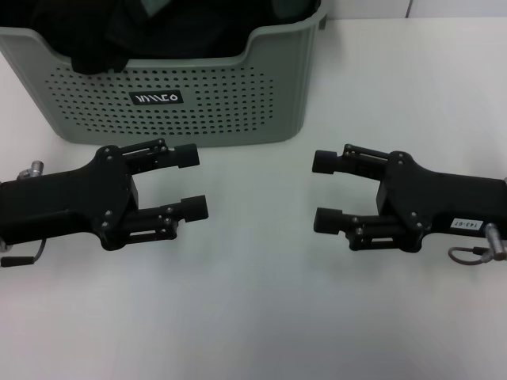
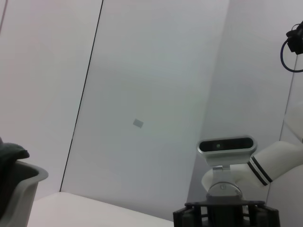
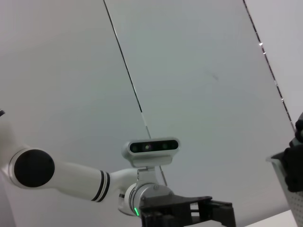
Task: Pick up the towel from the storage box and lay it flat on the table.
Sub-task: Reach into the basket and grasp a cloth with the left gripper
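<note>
The storage box (image 1: 158,99), a pale green perforated basket with a black label, stands at the back left of the white table (image 1: 253,317). The towel (image 1: 99,57) lies bunched inside it as a dark heap, one fold over the dipped front rim. I cannot separate it from other dark cloth there. My left gripper (image 1: 190,181) is open and empty, just in front of the box. My right gripper (image 1: 325,190) is open and empty, facing the left one across a gap. The left wrist view shows the box's rim (image 2: 28,176) with fuzzy dark cloth (image 2: 10,153) on it.
The right wrist view shows a corner of the box (image 3: 289,182) and the left arm (image 3: 71,177) with its camera. The left wrist view shows the right arm (image 2: 265,165). The table's far edge (image 1: 412,17) meets a pale wall behind the box.
</note>
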`<action>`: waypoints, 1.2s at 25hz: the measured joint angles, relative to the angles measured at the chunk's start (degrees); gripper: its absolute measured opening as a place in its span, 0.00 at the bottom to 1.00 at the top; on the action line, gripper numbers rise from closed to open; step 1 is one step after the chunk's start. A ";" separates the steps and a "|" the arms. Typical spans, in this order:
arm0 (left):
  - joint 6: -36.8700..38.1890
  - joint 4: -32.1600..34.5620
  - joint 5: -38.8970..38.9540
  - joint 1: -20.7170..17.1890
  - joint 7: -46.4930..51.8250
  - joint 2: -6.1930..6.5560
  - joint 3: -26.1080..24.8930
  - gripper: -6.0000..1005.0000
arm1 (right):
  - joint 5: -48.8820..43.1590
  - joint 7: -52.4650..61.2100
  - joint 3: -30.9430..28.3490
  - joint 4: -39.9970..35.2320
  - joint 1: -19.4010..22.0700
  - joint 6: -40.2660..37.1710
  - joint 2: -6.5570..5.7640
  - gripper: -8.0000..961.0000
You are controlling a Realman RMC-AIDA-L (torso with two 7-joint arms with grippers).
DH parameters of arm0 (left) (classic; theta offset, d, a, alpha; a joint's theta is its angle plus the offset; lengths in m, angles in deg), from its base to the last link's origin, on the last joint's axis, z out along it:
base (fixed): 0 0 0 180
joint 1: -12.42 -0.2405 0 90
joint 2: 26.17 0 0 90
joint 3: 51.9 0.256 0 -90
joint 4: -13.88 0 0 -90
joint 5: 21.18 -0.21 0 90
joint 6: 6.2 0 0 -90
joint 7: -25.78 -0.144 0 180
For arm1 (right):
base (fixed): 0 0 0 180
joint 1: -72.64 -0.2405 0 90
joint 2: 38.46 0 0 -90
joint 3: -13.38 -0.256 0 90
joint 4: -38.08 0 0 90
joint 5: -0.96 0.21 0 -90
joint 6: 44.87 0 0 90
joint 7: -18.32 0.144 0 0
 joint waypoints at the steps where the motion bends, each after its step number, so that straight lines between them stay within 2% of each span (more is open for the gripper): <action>1: 0.01 0.01 0.00 -0.05 0.00 0.00 0.00 0.75 | -0.33 0.01 -0.01 -0.02 -0.08 0.01 0.03 0.89; 20: 0.05 0.06 0.20 -0.04 0.26 -0.20 -0.72 0.73 | -1.72 0.40 0.15 -0.10 -0.18 0.40 0.31 0.89; 22: 0.17 0.76 1.08 -0.30 0.58 -0.97 -2.05 0.73 | -1.74 0.23 0.07 -0.05 0.02 1.18 0.36 0.89; 25: 0.25 4.56 2.92 -1.60 1.54 -3.29 -4.23 0.72 | -1.75 0.08 -0.09 0.54 0.42 2.90 0.33 0.89; 28: -0.43 15.47 5.99 -4.68 6.08 -6.92 -6.07 0.72 | -1.75 0.04 0.08 0.75 0.89 5.36 0.34 0.89; 30: -2.43 22.11 8.81 -6.29 10.25 -7.64 -5.03 0.72 | -1.82 0.04 0.11 0.75 0.99 6.81 0.54 0.89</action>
